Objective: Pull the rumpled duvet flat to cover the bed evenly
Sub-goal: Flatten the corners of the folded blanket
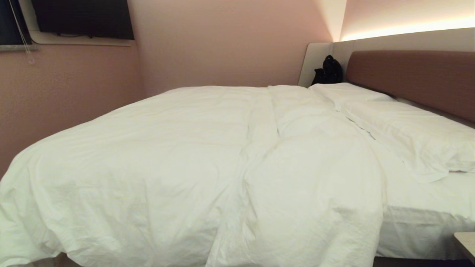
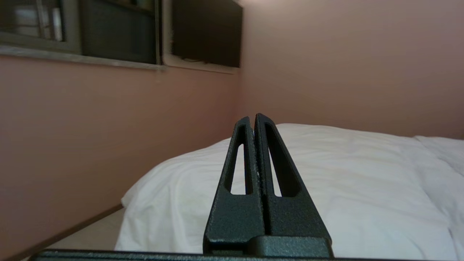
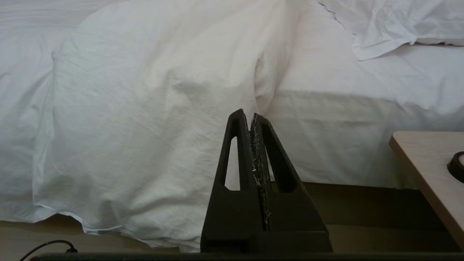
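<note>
Both jaws are closed, holding nothing: left gripper (image 2: pixel 253 117) in front of the bed (image 1: pixel 185 148), right gripper (image 3: pixel 246 114) beside the bed (image 1: pixel 426 207).

Neither arm shows in the head view. In the left wrist view the left gripper (image 2: pixel 253 117) points level and a bit up, in the middle of the frame, its two black fingers (image 2: pixel 239 159) pressed together with nothing between them. In the right wrist view the right gripper (image 3: pixel 246 115) sits at lower middle, fingers (image 3: pixel 233 152) pressed together too, holding nothing.
</note>
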Robot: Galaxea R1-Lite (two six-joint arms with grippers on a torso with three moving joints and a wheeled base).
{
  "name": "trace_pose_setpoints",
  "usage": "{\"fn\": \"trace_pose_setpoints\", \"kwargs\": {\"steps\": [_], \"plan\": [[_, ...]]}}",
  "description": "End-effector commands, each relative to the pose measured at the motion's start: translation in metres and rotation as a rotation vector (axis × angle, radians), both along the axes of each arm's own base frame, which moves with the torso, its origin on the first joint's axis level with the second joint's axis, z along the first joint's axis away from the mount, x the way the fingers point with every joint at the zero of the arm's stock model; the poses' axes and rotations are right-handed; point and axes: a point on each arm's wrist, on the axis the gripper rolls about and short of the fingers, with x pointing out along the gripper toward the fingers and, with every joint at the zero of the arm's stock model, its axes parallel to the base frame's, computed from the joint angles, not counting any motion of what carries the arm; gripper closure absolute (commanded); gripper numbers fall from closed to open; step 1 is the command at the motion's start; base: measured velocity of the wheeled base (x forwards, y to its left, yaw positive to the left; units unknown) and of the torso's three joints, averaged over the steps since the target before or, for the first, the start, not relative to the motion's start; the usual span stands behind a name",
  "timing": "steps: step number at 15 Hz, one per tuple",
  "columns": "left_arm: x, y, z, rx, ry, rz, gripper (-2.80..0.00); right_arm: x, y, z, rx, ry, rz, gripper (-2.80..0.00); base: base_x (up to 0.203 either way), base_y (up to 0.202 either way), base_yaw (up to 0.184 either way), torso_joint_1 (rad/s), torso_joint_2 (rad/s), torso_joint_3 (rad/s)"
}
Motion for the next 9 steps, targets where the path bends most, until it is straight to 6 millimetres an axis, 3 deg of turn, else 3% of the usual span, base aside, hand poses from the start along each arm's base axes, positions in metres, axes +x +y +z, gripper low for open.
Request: {"fn": "trace_pose_setpoints", "kwargs": {"steps": [1, 5, 9], "plan": [[-0.01, -0.003, -0.033, 0.049, -0.02, -0.063, 0.0, 0.0, 0.0, 0.0, 0.0, 0.0, 0.001, 0.0, 0.0, 0.0, 0.0, 0.0, 0.0, 0.0], [-0.007, -0.005, -0.052, 0.074, 0.011, -0.125, 0.0, 0.0, 0.0, 0.0, 0.0, 0.0, 0.001, 0.0, 0.0, 0.0, 0.0, 0.0, 0.0, 0.0], [0.0, -0.009, -0.124, 0.117, 0.172, -0.29, 0.0, 0.0, 0.0, 0.0, 0.0, 0.0, 0.001, 0.0, 0.0, 0.0, 0.0, 0.0, 0.0, 0.0]]}}
